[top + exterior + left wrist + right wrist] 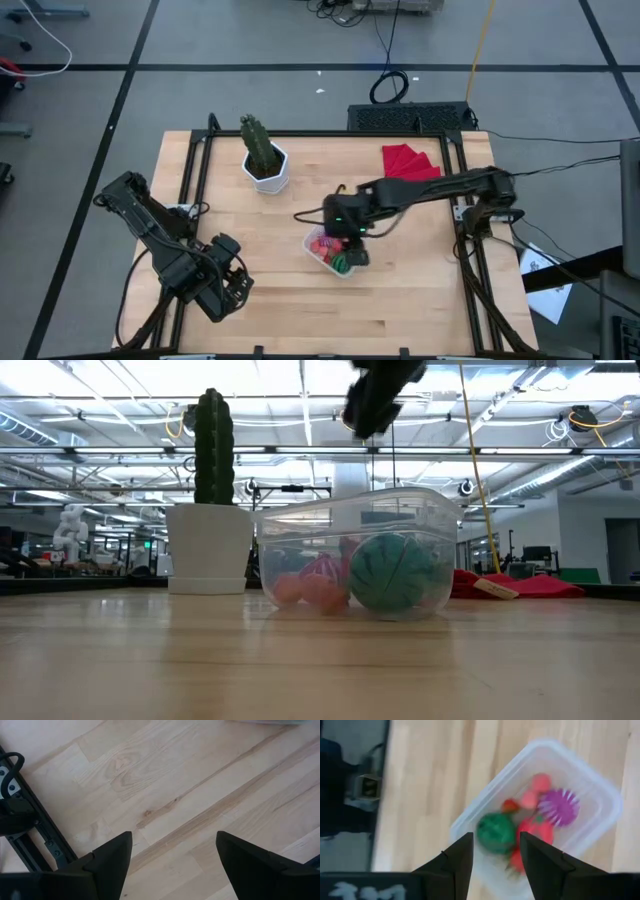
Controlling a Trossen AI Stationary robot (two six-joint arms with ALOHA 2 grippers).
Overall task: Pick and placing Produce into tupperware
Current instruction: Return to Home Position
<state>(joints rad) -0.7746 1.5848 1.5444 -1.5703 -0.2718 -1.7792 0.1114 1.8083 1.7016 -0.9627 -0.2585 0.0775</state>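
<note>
The clear tupperware (pixel 333 250) (pixel 355 550) (pixel 600 785) rests flat on the wooden table near its middle. Inside lie the green striped melon (pixel 496 832) (pixel 392 573), the purple ridged piece (pixel 559 806), pink berries (pixel 540 782) and a red piece (pixel 532 832). My right gripper (pixel 350 235) (pixel 375 395) (pixel 496 840) hovers above the tupperware, pointing down, open and holding nothing. My left gripper (pixel 228 285) (pixel 175 837) waits open over bare wood near the table's near-left corner.
A tall green cactus (pixel 262 150) (pixel 212 450) in a white pot (pixel 208 548) stands left of the tupperware, toward the far edge. A red cloth (pixel 410 162) (pixel 520 582) lies at the far right. Black frame rails (pixel 35 820) run along the table's sides.
</note>
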